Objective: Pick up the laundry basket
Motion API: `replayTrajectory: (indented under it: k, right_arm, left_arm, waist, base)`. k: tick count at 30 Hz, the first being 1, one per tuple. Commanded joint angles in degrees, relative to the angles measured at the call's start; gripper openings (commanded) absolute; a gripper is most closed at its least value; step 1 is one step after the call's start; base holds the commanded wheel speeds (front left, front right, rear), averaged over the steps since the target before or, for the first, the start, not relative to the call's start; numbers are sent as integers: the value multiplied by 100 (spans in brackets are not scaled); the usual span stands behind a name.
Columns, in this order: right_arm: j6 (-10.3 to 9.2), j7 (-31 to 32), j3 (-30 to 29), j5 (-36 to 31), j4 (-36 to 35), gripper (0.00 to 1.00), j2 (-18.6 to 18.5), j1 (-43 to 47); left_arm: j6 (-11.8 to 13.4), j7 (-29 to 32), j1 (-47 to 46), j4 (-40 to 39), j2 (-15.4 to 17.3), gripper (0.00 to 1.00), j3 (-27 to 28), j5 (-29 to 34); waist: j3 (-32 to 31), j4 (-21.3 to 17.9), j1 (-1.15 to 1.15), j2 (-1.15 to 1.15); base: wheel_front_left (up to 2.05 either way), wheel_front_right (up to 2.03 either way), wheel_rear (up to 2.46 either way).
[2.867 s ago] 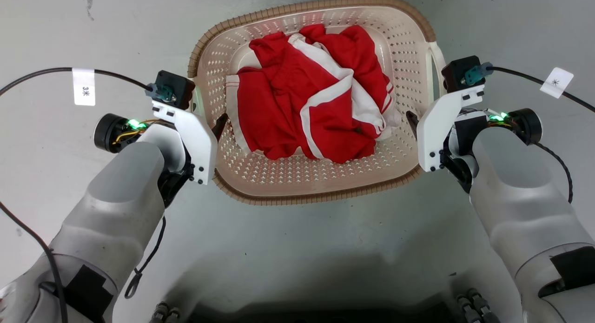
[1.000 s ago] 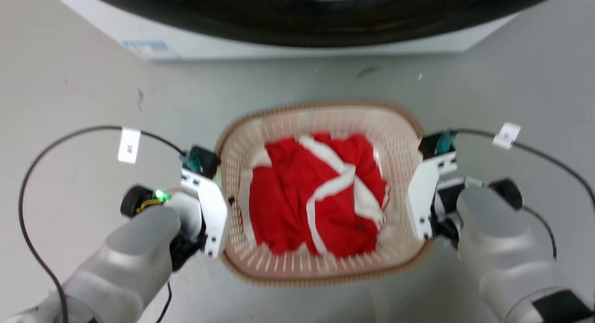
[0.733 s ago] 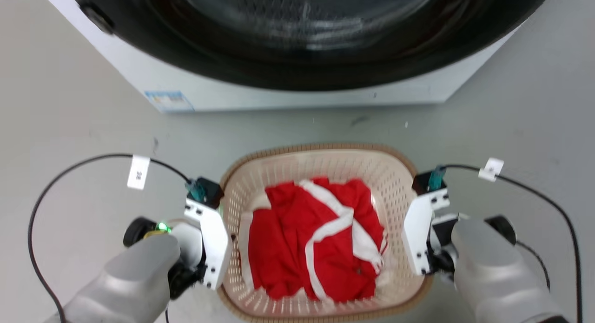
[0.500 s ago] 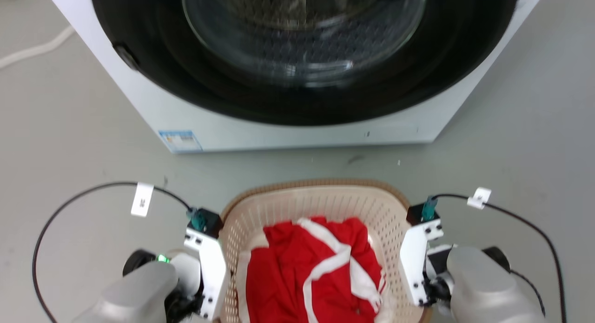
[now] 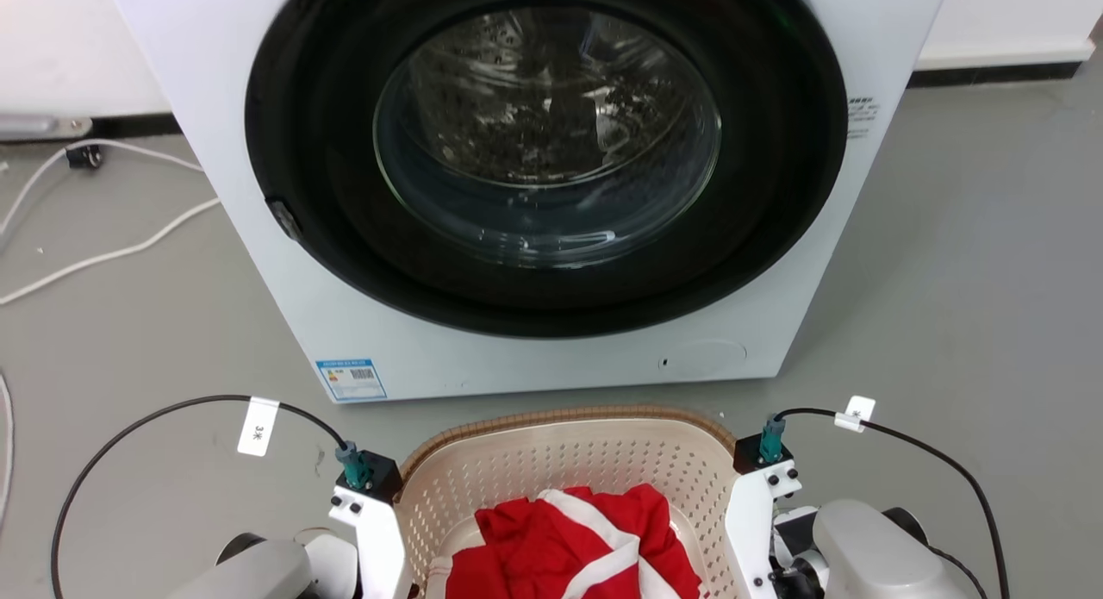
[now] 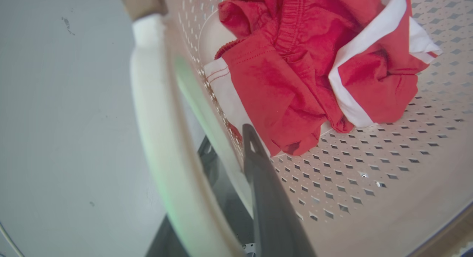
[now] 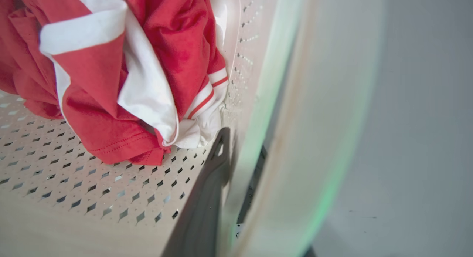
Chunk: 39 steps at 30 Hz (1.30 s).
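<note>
Step in hand: two-sided lift. Cream perforated plastic laundry basket point(image 5: 560, 461) with brown woven-look rim is between both arms, near the white front-loading washing machine point(image 5: 551, 366). It holds a crumpled red-and-white garment point(image 5: 560, 552). Left gripper point(image 6: 227, 148) and right gripper point(image 7: 242, 148) each pinch a side wall. Next: raise both sides evenly, level.

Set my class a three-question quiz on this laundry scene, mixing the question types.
1. True or false: the laundry basket is empty.
2. What stands beyond the basket? A) washing machine B) chair C) shelf
3. Fill in: the left gripper and right gripper each have one finger inside the basket's wall and one ___.
Key: 1 false, it holds a red and white garment. 2 A. 3 outside.
</note>
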Motion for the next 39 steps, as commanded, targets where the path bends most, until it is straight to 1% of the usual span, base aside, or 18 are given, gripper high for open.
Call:
replayTrajectory:
  k: [1,11,20,29,39]
  right_arm:
    - [-13,60,102,-44,5,0,-167,100]
    - [-12,204,392,401,-294,0,-342,271]
    - [-12,668,775,852,-732,0,-695,487]
    - [-12,857,893,1117,-981,0,-867,557]
    - [-11,753,862,1212,-1181,0,-936,676]
  left_arm:
    - [-43,74,95,-46,148,0,-1,5]
    - [-55,106,383,-344,334,0,-8,7]
    - [-55,214,582,-559,542,0,-10,-53]
    - [-55,223,598,-591,512,0,-7,-64]
    - [-54,122,646,-526,530,0,-12,2]
  waist:
    - [-159,-2,1,0]
    - [-459,24,1,0]
    - [-558,41,1,0]
    - [-593,20,1,0]
    - [-613,-25,1,0]
  base:
    - [0,0,0]
    - [0,0,0]
    - [0,0,0]
    - [0,0,0]
    - [0,0,0]
